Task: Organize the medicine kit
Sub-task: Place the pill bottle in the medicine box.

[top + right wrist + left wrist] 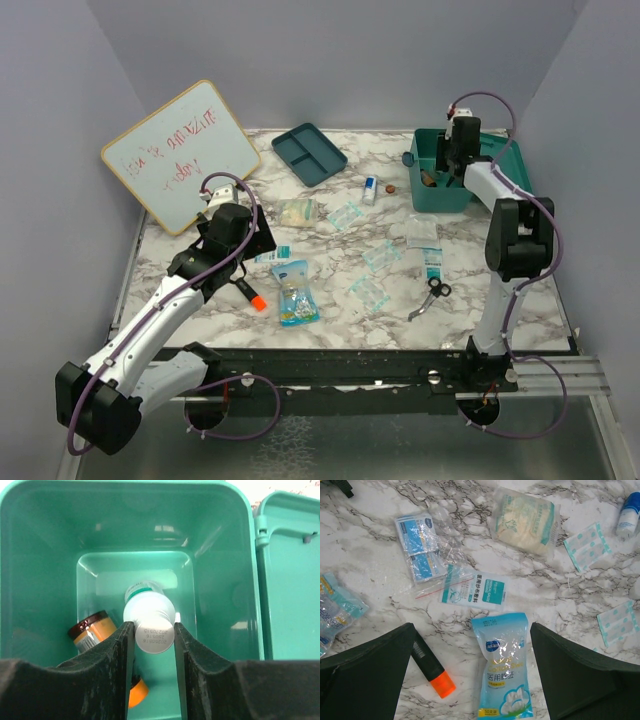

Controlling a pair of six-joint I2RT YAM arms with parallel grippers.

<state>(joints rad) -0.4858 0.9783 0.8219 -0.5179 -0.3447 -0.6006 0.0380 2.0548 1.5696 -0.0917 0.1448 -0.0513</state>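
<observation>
Right gripper [152, 628] opens around a white bottle [149, 611] inside the medicine kit [45, 555].
That teal box sits open at the far right of the table [330, 325], an amber bottle [92, 629] lying beside the white one within; near left, the left gripper [471, 630] hangs spread wide above a blue cotton pouch [502, 665] and an orange-capped marker [434, 672].

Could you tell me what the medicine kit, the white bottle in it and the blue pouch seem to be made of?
The medicine kit looks like moulded plastic, smooth and semi-glossy, given its light reflections. The white bottle is probably matt plastic, from its dull surface. The blue pouch is thin glossy plastic film, crinkled and partly see-through.
</observation>
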